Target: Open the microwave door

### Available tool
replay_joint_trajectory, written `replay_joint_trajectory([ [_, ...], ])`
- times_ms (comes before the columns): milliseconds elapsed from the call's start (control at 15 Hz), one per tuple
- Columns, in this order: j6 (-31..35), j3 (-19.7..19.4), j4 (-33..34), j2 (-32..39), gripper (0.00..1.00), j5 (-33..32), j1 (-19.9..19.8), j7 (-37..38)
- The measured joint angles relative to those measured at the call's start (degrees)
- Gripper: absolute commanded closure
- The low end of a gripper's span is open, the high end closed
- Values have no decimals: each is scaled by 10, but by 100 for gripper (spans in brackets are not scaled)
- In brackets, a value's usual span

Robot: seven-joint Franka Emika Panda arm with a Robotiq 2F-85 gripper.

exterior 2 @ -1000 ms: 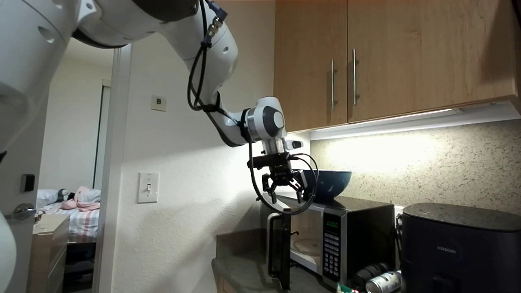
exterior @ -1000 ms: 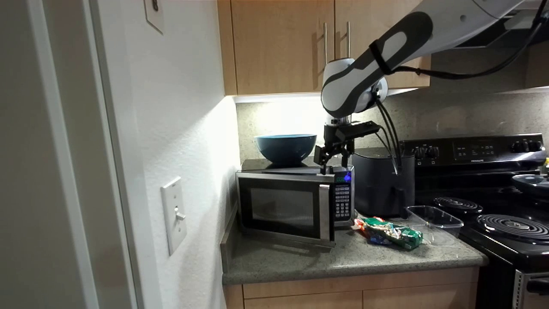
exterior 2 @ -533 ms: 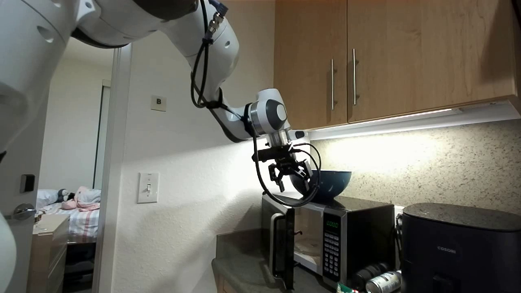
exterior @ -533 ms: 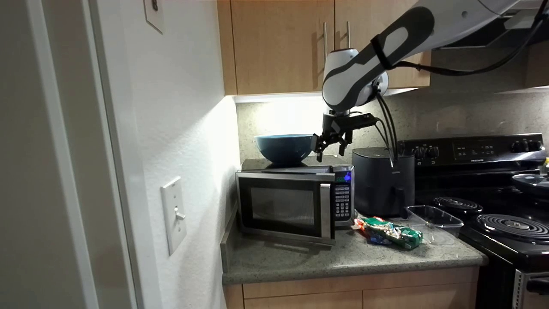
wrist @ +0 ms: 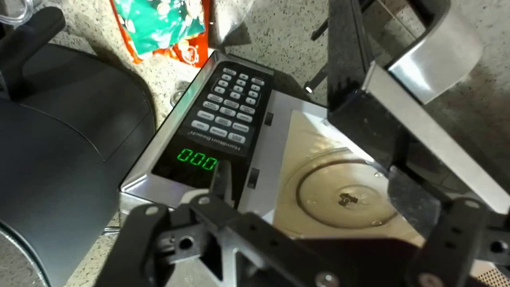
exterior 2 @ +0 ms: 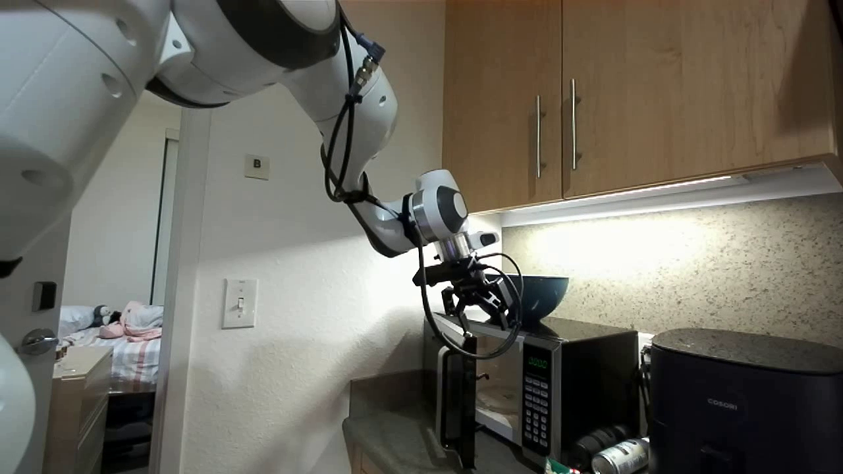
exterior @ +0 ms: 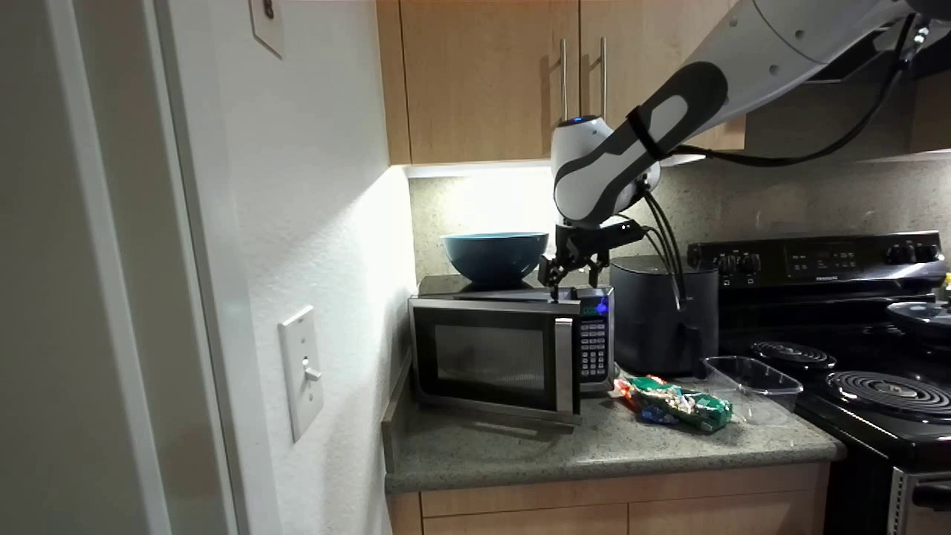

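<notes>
Silver-framed and dark-glassed, the door [exterior: 490, 357] stands ajar on the microwave [exterior 2: 583, 382], its free side swung out toward the front edge of the counter [exterior: 513, 461]. The microwave sits in the counter's back left corner, near the wall [exterior: 342, 223]. Through the gap the pale inside shows in an exterior view, and the wrist view looks down on the turntable [wrist: 350, 195]. Green zeros glow on the display [wrist: 197, 159], above the keypad [wrist: 223, 115].

Over the microwave's front hangs the gripper [exterior: 573, 288], pointing down, its fingers [wrist: 223, 181] spread well apart. In the wrist view one finger crosses the display and the other overlaps the top of the door; whether either touches, I cannot tell.

On top of the microwave a blue bowl [exterior: 495, 258] stands upright. Toward the back edge, just beside the microwave, is a black appliance [exterior 2: 744, 401] marked COSORI; a can [exterior 2: 622, 456] lies on its side between the two. A green and red packet [exterior: 672, 403] lies in front of the appliance, and near it, by the right edge where the counter meets the stove [exterior: 862, 345], sits a clear tub [exterior: 769, 401]. Cabinets [exterior: 490, 82] hang above the back edge; the arm [exterior: 691, 96] passes in front of them in an exterior view.
</notes>
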Motion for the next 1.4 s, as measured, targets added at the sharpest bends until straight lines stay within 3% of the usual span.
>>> replay_joint_trajectory([
  [600,-39,21,4,10,0,12,16,-28],
  [1067,-109,79,-14,-25,0,109,15,-180],
  [1400,-117,86,-37,-73,0,141,12,-221],
])
